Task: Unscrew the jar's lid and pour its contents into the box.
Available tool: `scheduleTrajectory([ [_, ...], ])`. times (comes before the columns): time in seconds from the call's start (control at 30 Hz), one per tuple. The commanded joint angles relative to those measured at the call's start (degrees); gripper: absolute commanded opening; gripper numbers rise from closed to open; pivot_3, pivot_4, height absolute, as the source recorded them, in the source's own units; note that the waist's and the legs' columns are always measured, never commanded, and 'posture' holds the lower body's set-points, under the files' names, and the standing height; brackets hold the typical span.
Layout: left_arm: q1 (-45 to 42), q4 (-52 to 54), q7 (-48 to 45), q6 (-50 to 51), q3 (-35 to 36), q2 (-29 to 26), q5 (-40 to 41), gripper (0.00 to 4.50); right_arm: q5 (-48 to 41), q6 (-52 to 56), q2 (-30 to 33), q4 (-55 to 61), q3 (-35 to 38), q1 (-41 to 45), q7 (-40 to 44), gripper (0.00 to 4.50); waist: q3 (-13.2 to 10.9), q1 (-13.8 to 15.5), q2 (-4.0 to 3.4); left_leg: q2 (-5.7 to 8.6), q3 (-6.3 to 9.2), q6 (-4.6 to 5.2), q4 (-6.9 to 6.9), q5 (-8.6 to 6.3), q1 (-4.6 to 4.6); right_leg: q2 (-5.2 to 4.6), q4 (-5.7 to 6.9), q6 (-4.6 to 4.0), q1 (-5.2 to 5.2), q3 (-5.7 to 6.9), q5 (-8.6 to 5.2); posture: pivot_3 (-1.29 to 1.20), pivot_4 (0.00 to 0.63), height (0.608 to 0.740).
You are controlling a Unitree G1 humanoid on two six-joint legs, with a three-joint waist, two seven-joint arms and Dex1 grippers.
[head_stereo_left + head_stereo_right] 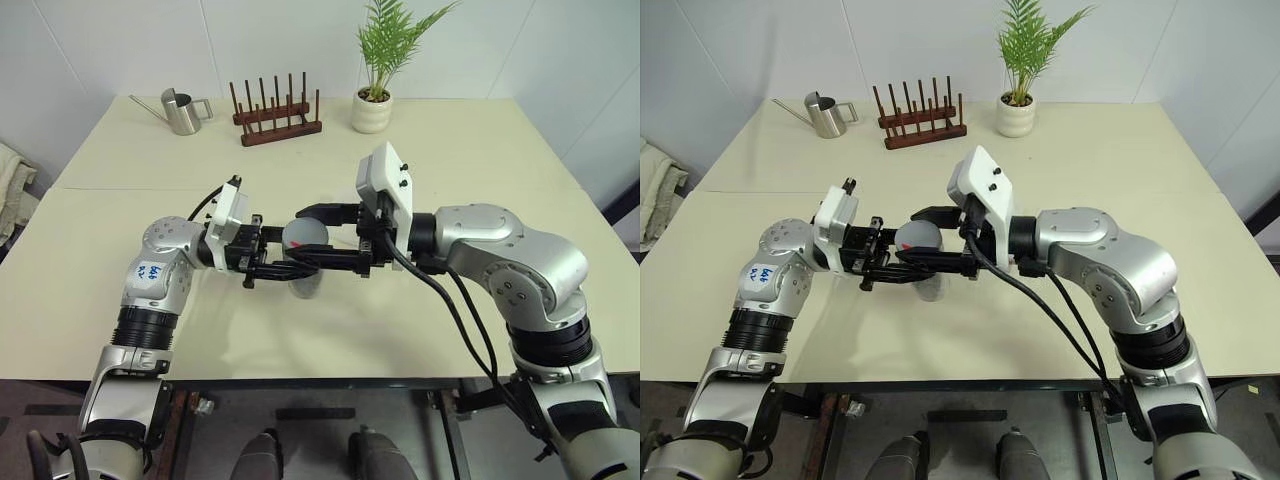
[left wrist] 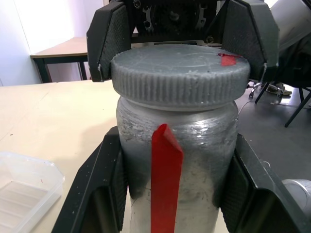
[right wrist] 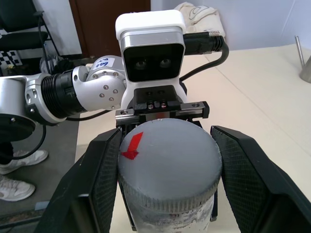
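The silvery-grey jar (image 2: 194, 160) with a red stripe stands upright above the table, a little over its front middle. My left gripper (image 1: 298, 266) comes in from the left and is shut on the jar's body, one finger on each side. The grey lid (image 3: 170, 165) with its red mark sits on the jar. From the right, my right gripper (image 1: 306, 237) is shut on the lid's rim. The clear box (image 2: 22, 187) lies on the table beside the jar in the left wrist view. The contents are hidden inside the jar.
A steel watering can (image 1: 181, 110), a wooden peg rack (image 1: 278, 115) and a potted fern in a white pot (image 1: 372, 108) stand along the table's far edge. The table's front edge runs just below both arms.
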State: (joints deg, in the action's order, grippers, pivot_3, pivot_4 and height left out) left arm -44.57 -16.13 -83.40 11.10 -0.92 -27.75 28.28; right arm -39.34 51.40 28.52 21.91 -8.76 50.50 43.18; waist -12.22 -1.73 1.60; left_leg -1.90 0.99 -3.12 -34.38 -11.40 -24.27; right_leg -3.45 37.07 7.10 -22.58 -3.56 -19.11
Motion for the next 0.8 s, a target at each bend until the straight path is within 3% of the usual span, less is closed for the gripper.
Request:
scheduleTrajectory([
  [0.03, 1.60, 1.45, -2.19, 0.33, -2.23, -1.01, -1.16, 2.00, 2.90, -5.05, 1.98, -0.45, 5.45, 3.90, -1.15, 2.77, 0.00, 0.00, 0.00, 0.00, 0.00, 0.00, 0.00, 0.00, 0.00, 0.00, 0.00, 0.00, 0.00, 0.00, 0.00, 0.00, 0.150, 0.740],
  [0.8, 3.26, 1.83, -2.59, 0.23, -3.02, -0.88, -1.61, 2.00, 2.96, -7.91, 3.54, -4.67, 6.42, 8.34, 2.23, 2.77, 0.00, 0.00, 0.00, 0.00, 0.00, 0.00, 0.00, 0.00, 0.00, 0.00, 0.00, 0.00, 0.00, 0.00, 0.00, 0.00, 0.150, 0.740],
])
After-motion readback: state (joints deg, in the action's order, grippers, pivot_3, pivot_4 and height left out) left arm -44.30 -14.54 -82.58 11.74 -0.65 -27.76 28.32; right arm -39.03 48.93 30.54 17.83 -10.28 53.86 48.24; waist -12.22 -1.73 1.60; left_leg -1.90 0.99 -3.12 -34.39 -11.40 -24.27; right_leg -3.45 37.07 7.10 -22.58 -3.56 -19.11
